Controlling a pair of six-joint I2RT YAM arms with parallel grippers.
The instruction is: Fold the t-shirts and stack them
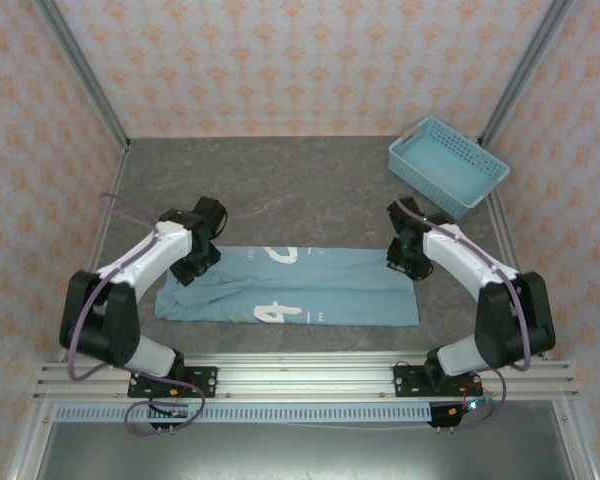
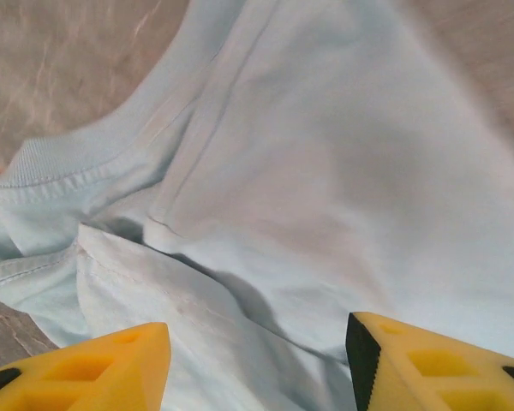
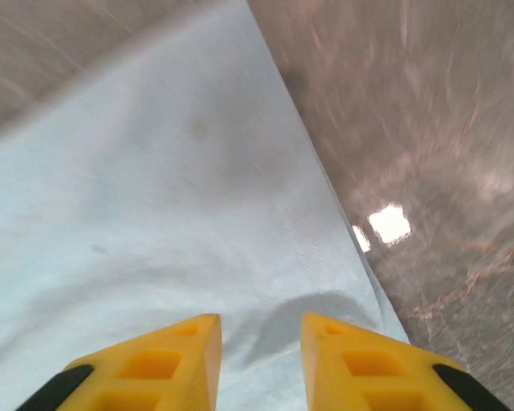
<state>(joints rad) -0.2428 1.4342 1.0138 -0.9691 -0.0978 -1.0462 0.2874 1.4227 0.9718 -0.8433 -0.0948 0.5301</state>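
A light blue t-shirt (image 1: pixel 290 285) lies flat on the grey table, folded into a long band with white lettering showing. My left gripper (image 1: pixel 195 265) hovers over its far left end, by the collar. In the left wrist view the yellow fingers (image 2: pixel 120 364) of that gripper (image 2: pixel 257 360) stand wide apart above the rumpled cloth (image 2: pixel 325 171), nothing between them. My right gripper (image 1: pixel 405 262) is over the far right end. In the right wrist view this gripper (image 3: pixel 261 360) is open a little above the shirt's edge (image 3: pixel 154 214), holding nothing.
A light blue perforated basket (image 1: pixel 448 165) stands at the far right corner of the table (image 1: pixel 280 185). Patterned walls close in the back and sides. Bare grey tabletop (image 3: pixel 428 128) lies right of the shirt's edge.
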